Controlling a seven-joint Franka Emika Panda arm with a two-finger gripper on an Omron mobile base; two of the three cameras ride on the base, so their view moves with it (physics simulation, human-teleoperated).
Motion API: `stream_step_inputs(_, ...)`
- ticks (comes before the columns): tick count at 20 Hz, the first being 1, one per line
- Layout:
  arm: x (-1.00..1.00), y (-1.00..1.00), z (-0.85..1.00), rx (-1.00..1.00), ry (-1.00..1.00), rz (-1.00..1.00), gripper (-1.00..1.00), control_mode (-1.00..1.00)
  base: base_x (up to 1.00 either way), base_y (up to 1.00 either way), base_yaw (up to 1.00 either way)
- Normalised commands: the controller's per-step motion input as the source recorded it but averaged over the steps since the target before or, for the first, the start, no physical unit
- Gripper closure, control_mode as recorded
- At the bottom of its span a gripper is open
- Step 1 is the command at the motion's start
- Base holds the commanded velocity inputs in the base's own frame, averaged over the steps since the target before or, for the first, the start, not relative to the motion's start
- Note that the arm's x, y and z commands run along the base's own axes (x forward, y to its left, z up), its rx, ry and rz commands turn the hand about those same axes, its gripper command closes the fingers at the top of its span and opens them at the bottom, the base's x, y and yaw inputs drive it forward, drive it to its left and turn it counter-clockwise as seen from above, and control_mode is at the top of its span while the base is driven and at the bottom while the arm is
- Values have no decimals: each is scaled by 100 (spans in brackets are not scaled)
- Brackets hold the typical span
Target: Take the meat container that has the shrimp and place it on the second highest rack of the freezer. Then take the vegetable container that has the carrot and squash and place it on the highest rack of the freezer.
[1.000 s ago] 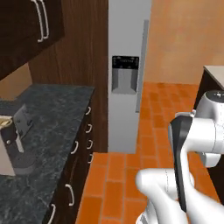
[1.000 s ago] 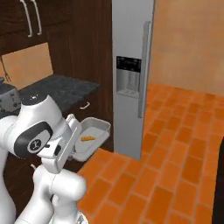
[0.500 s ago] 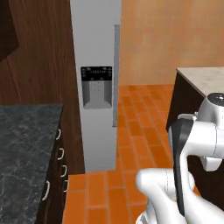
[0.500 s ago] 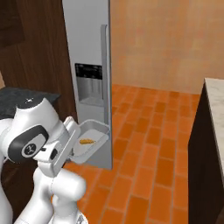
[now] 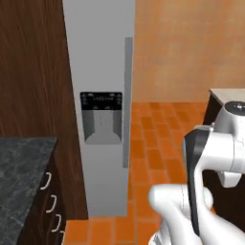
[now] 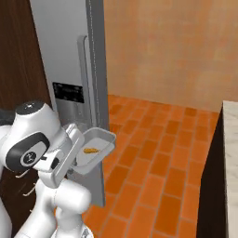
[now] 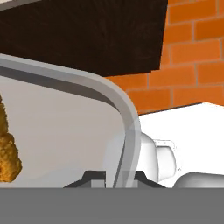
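Hand view: fingers (image 7: 94,176) mostly cut off, gripping container (image 7: 127,118) rim.

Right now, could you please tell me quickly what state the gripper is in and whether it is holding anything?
Gripper: closed on the rim of the grey meat container, which holds an orange shrimp.

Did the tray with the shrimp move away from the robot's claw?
No. The tray sits at the claw exactly as before; the freezer shifted because the base drove.
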Motion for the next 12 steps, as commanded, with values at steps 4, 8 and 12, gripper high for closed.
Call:
stream_step_inputs(4, 0, 0, 0, 0, 0, 0, 100, 100, 66, -100, 11)
stream_step_inputs(8, 0, 0, 0, 0, 0, 0, 100, 100, 100, -57, 20)
stream_step_inputs(12, 0, 0, 0, 0, 0, 0, 100, 100, 74, -89, 25)
